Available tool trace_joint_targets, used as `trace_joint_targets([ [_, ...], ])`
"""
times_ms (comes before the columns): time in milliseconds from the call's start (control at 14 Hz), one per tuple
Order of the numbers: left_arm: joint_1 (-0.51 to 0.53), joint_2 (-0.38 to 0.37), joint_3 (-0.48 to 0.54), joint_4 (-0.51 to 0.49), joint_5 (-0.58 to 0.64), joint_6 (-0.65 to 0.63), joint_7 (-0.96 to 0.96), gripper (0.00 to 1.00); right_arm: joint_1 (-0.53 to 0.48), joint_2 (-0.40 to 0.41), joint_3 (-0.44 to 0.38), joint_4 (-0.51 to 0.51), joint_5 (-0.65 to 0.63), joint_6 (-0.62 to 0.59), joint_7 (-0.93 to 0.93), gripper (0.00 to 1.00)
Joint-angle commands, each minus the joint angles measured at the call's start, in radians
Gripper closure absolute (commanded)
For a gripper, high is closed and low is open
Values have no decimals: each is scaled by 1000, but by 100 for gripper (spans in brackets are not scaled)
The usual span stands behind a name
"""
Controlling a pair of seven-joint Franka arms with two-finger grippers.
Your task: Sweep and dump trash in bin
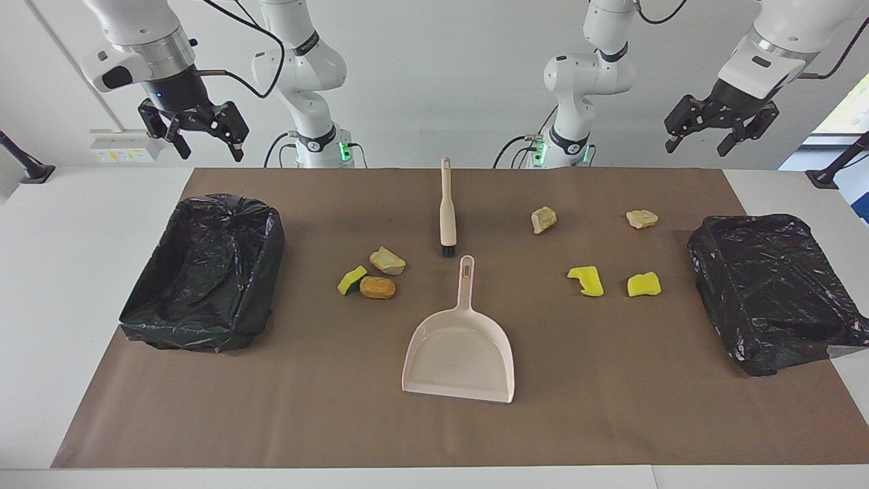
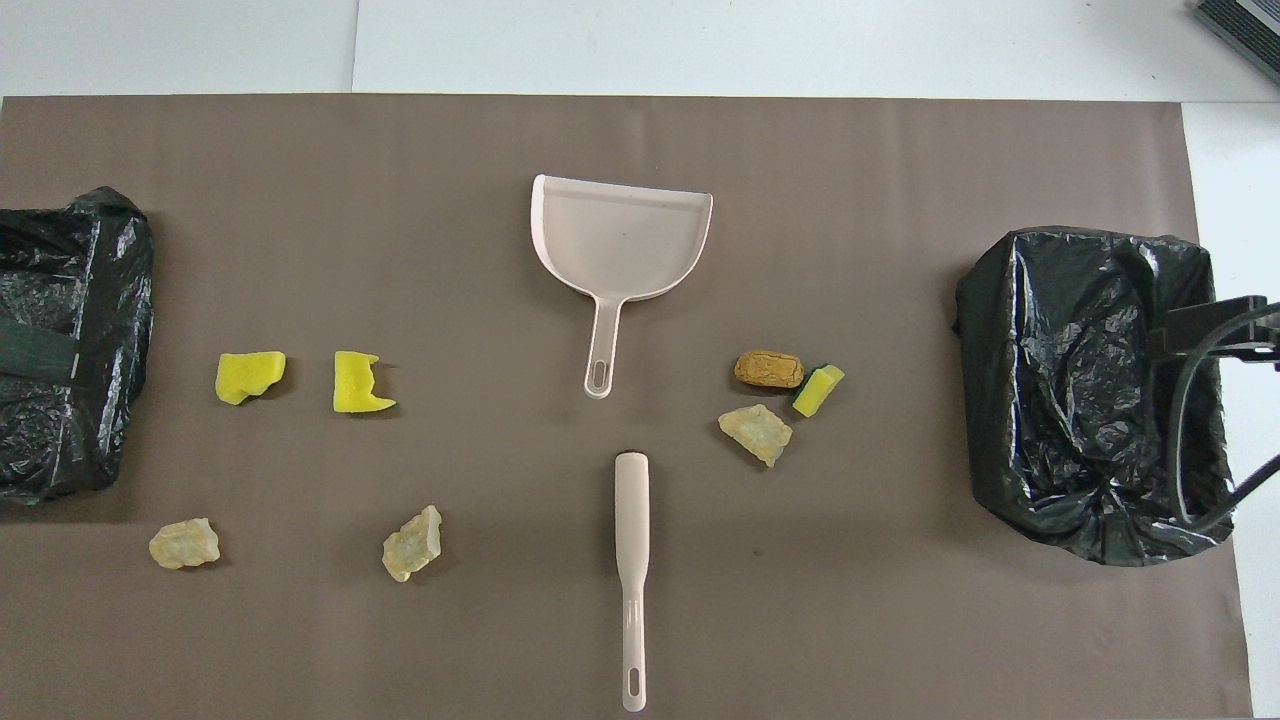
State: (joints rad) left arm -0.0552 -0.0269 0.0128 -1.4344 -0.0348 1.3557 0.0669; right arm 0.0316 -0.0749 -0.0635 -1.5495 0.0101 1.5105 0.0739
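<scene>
Both arms wait raised over the two ends of the table, nothing held. Right gripper (image 1: 202, 137) hangs with fingers apart, up over the table edge beside the bin (image 1: 204, 272) at its end; left gripper (image 1: 718, 130) likewise spread, up near the other bin (image 1: 774, 292). All trash sits on the brown mat (image 1: 434, 421), well below and clear of both claws. Toward the right gripper's side: green-backed sponge (image 1: 352, 280), orange lump (image 1: 377, 287), tan lump (image 1: 387, 261), clustered, touching or nearly. Toward the left gripper's side: two beige lumps (image 1: 544, 219) (image 1: 641, 219), and two yellow sponge pieces (image 1: 586, 281) (image 1: 643, 284) farther from the robots. Brush (image 1: 446, 210) and dustpan (image 1: 459, 339) lie between the groups, midway between the claws.
</scene>
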Motion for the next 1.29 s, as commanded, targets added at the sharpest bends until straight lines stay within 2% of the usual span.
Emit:
trace_joint_targets([
  [0,-2,-31,-1,-35,12,-4,11,0,-16,-16,10,-23,-10,8,-28,0],
  [501,5,-31,-4,-38,10,5,-6,0,-25,-14,8,-17,10,5,-32,0],
  [715,11,-31,-4,-40,9,16,-6,0,8,-77,11,-108,10,-20,-81,0],
  [787,5,-31,-4,-41,7,16,-6,0,13,-80,8,-109,2,-19,-94,0],
  [1002,-8,-53,-31,-72,7,23,-19,0,17,-36,13,-78,-7,-19,-4,0],
  [1216,-55,-116,-108,-202,7,83,-119,0,31,35,17,-18,1,-7,32,0],
])
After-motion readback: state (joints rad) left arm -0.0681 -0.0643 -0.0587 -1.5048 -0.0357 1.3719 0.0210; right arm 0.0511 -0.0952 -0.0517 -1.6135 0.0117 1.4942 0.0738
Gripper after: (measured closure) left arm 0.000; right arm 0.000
